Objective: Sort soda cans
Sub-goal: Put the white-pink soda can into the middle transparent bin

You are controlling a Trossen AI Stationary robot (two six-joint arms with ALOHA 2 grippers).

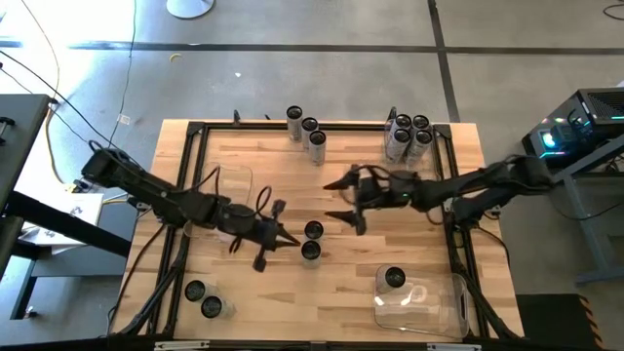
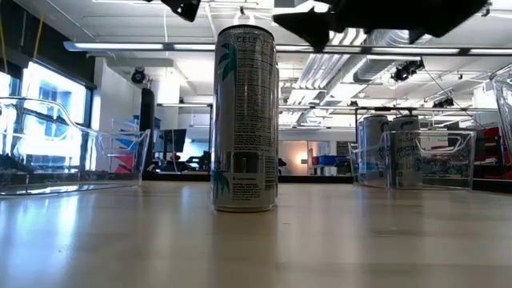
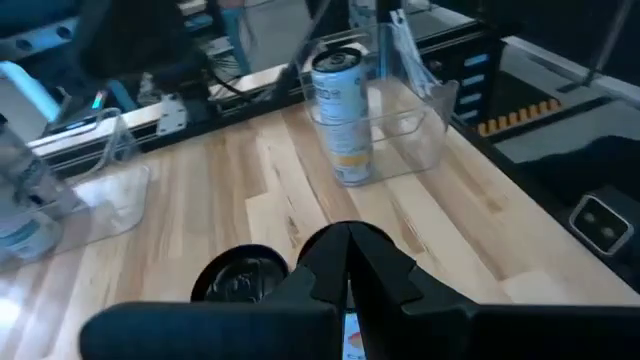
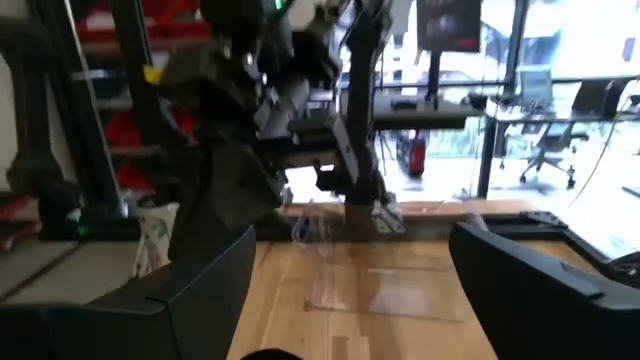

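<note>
The two centre soda cans [image 1: 312, 241] look rigid, smooth and tippy, best pinched mid-wall by the wide-open, empty right gripper [image 1: 348, 201]; the left gripper [image 1: 289, 240] is closed on nothing.

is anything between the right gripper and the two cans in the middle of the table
Nothing visible. The right gripper hangs open above bare wood, and the nearer of the two middle cans stands just past it. The shut left gripper sits on their other side.

Twelve soda cans [image 1: 313, 230] on the worktop [image 1: 341, 283], three clear bins [image 1: 429, 302], two robot arms [image 1: 146, 185], each with two fingers.
</note>
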